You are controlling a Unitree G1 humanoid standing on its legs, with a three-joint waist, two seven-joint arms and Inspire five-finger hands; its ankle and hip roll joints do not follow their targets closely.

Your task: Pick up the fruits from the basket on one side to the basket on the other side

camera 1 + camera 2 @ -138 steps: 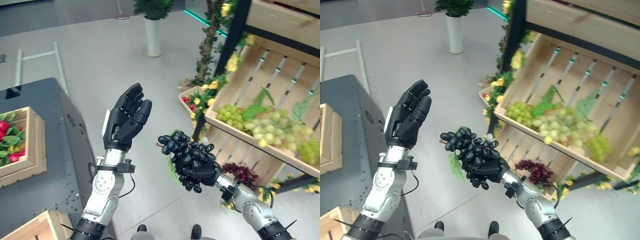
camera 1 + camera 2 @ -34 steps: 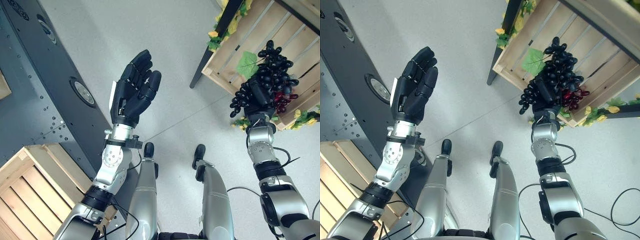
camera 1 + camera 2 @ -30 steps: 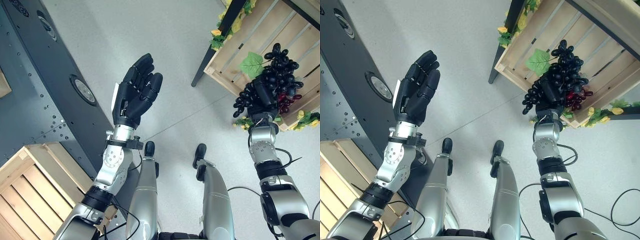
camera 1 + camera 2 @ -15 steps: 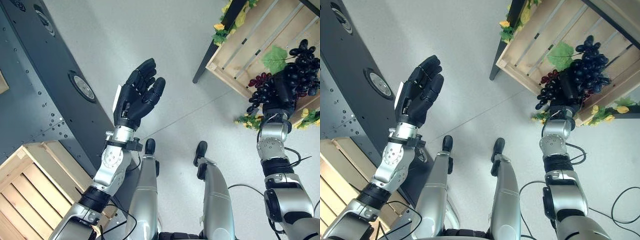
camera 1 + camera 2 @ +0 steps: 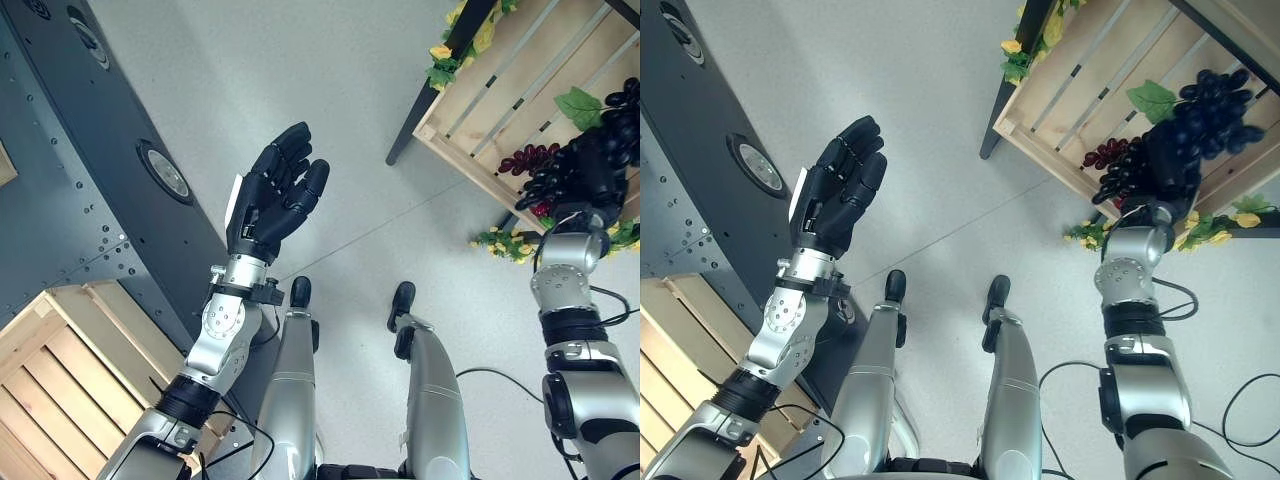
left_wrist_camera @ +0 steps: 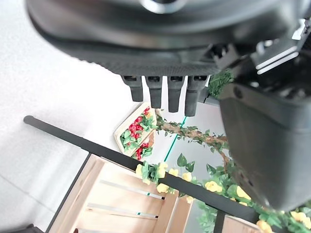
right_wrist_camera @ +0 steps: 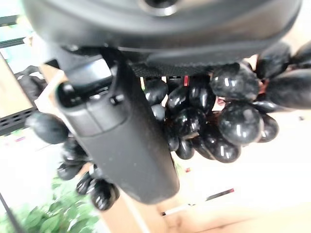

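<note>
My right hand (image 5: 1172, 160) is opening around a bunch of black grapes (image 5: 1200, 115), held over the slatted wooden crate (image 5: 1080, 75) at the right. The grapes (image 7: 228, 114) press against the thumb in the right wrist view. A green leaf (image 5: 1153, 100) sticks out of the bunch. A small bunch of dark red grapes (image 5: 525, 160) lies in the crate just beside it. My left hand (image 5: 272, 195) is raised in mid-air over the floor, open and empty, its fingers (image 6: 163, 92) straight in the left wrist view.
A dark grey metal counter (image 5: 90, 170) runs along the left. An empty wooden crate (image 5: 60, 370) sits at the lower left. Yellow flowers and leaves (image 5: 445, 60) trim the black shelf post; more flowers (image 5: 500, 242) lie under the crate.
My right hand has carried the black grapes further right and down over the slatted crate, beside the red bunch. The left hand has stayed raised and open.
</note>
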